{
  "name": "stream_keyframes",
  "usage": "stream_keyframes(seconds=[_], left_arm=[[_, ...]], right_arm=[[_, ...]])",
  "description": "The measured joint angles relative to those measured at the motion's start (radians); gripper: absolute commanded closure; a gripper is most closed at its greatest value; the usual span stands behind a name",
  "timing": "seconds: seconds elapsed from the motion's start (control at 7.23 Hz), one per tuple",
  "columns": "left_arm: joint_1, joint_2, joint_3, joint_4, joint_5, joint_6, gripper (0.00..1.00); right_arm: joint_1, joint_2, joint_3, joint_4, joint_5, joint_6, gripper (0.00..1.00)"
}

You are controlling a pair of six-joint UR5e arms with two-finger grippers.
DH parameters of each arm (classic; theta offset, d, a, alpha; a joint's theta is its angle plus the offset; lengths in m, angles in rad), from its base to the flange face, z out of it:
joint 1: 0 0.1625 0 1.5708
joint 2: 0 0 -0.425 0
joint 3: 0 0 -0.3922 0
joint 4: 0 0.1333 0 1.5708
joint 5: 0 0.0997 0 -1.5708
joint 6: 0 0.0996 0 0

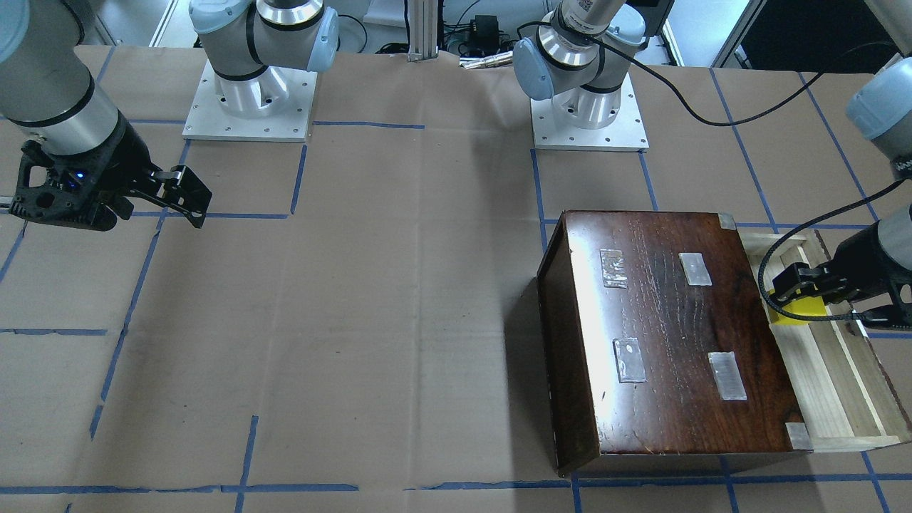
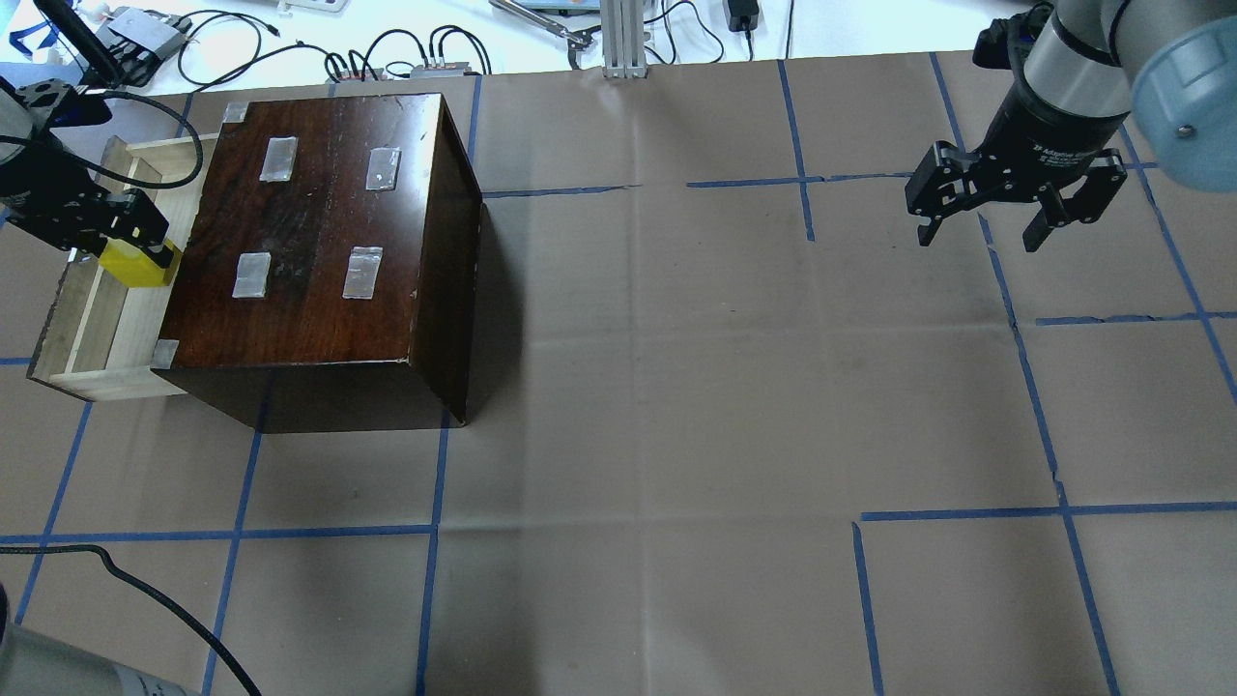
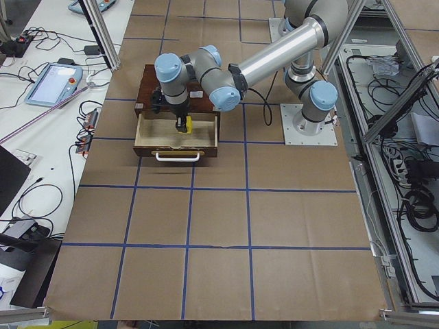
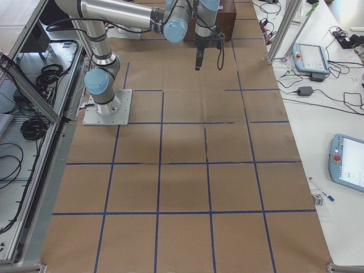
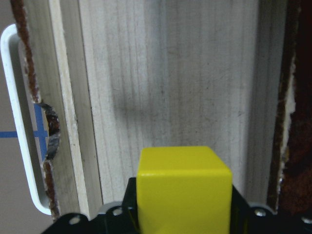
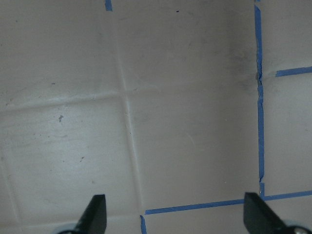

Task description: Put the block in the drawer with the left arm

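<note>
One yellow block [image 2: 138, 265], between my opening left fingers [image 1: 789, 283], is over the open drawer [image 2: 101, 324] and above its floor. One black cable [image 1: 760, 278] loops beside it. Wrist view: the block hides my fingertips; the white handle [image 5: 17, 122] sits at the frame edge. Next, one dark box [image 2: 319, 242] with four clear tape patches on top; it covers the drawer's inner end. Then bench [image 2: 676, 387], brown paper with a blue tape grid. Far right, my right fingers [image 2: 1046, 220] hang spread wide, holding nothing.
</note>
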Motion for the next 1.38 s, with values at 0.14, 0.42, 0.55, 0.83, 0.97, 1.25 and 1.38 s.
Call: stream_keyframes(seconds=[0.14, 0.42, 0.55, 0.83, 0.97, 1.25, 1.38], left_arm=[[-0.001, -0.008, 0.001, 0.026, -0.018, -0.001, 0.02], [-0.002, -0.005, 0.007, 0.066, -0.045, -0.002, 0.02], [-0.002, 0.011, 0.017, 0.067, -0.046, -0.001, 0.02], [-0.002, 0.069, 0.025, 0.044, -0.038, -0.016, 0.02], [-0.005, 0.098, 0.023, 0.022, -0.038, -0.054, 0.02], [-0.057, 0.173, 0.008, -0.022, -0.037, -0.175, 0.02], [-0.109, 0.202, 0.005, -0.043, -0.036, -0.259, 0.02]], right_arm=[[0.000, 0.000, 0.000, 0.000, 0.000, 0.000, 0.00], [0.000, 0.000, 0.000, 0.000, 0.000, 0.000, 0.00], [0.000, 0.000, 0.000, 0.000, 0.000, 0.000, 0.00], [0.000, 0.000, 0.000, 0.000, 0.000, 0.000, 0.00], [0.000, 0.000, 0.000, 0.000, 0.000, 0.000, 0.00], [0.000, 0.000, 0.000, 0.000, 0.000, 0.000, 0.00], [0.000, 0.000, 0.000, 0.000, 0.000, 0.000, 0.00]])
